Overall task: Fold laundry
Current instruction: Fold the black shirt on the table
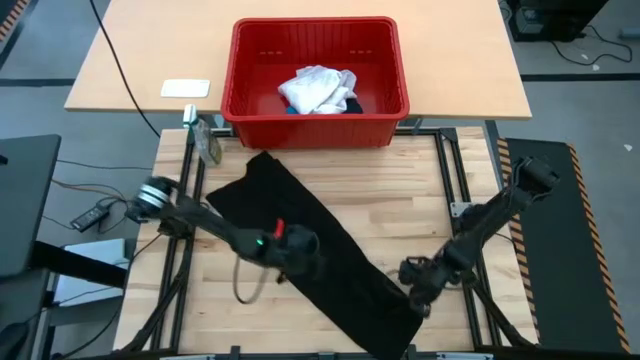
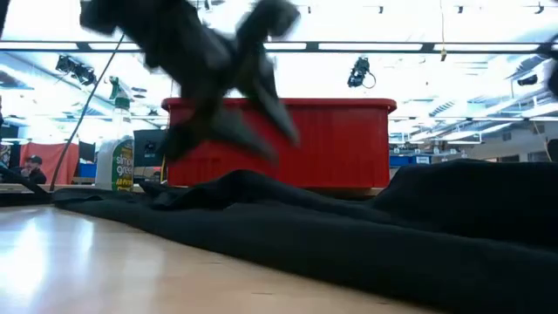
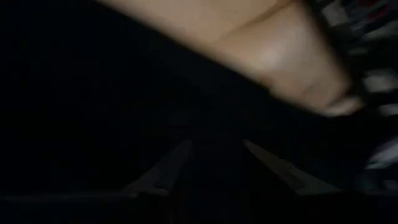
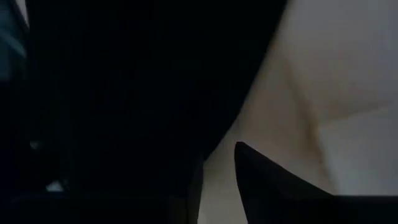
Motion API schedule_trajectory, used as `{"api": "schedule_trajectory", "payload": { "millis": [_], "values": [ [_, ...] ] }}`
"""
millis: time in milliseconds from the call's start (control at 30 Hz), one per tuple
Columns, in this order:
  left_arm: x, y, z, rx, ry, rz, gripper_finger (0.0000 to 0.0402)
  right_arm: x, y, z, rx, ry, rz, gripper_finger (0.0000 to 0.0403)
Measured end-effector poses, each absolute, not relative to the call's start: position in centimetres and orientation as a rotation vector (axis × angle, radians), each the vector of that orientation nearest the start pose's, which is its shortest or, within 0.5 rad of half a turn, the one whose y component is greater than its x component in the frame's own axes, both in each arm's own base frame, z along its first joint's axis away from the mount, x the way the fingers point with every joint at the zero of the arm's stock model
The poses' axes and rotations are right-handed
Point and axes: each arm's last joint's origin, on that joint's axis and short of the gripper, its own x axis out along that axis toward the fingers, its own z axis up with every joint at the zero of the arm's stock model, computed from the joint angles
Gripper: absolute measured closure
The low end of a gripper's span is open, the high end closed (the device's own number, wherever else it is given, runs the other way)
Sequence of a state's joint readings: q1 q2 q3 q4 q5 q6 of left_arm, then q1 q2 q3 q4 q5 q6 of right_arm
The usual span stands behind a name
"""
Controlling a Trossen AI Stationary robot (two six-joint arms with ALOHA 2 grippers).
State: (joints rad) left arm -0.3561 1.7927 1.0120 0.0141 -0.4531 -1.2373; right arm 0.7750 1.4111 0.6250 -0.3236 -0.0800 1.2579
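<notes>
- The large black cloth shirt (image 1: 320,255) lies in a long diagonal band across the wooden table (image 1: 400,200), from near the red plastic basket (image 1: 315,115) to the near edge; if one arm pulls before the other, it will bunch.
- The left gripper (image 1: 300,248) is low over the shirt's middle. In its wrist view the two fingers (image 3: 165,171) stand apart with cloth between them — whether they pinch it, I cannot tell.
- The right gripper (image 1: 418,280) is at the shirt's near end, by its edge; its grip I cannot tell — a shallow pinch here could slip.
- The white garment (image 1: 318,88) and the small blue piece (image 1: 290,109) wait in the basket.
</notes>
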Motion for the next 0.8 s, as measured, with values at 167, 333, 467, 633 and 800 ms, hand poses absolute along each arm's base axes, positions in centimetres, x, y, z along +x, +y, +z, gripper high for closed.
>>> {"api": "schedule_trajectory", "payload": {
  "millis": [167, 333, 467, 633, 800],
  "values": [
    [36.5, -12.3, 12.2, -1.032, 0.625, 0.588, 0.0260, 15.5, 20.0, 14.0, 0.609, 1.386, 0.095, 0.0312],
    [37.5, -12.5, 12.1, -1.056, 0.638, 0.582, 0.0260, 14.5, 23.0, 14.8, 0.548, 1.403, 0.237, 0.0312],
    [37.6, -11.7, 12.4, -1.034, 0.654, 0.579, 0.0260, 14.1, 23.0, 15.9, 0.524, 1.366, 0.217, 0.0312],
    [37.7, -10.9, 12.7, -1.055, 0.696, 0.557, 0.0260, 14.4, 21.7, 17.0, 0.508, 1.217, 0.098, 0.0312],
    [36.9, -10.8, 14.2, -1.022, 0.728, 0.545, 0.0260, 15.3, 21.1, 17.1, 0.463, 1.113, 0.049, 0.0312]
  ]
}}
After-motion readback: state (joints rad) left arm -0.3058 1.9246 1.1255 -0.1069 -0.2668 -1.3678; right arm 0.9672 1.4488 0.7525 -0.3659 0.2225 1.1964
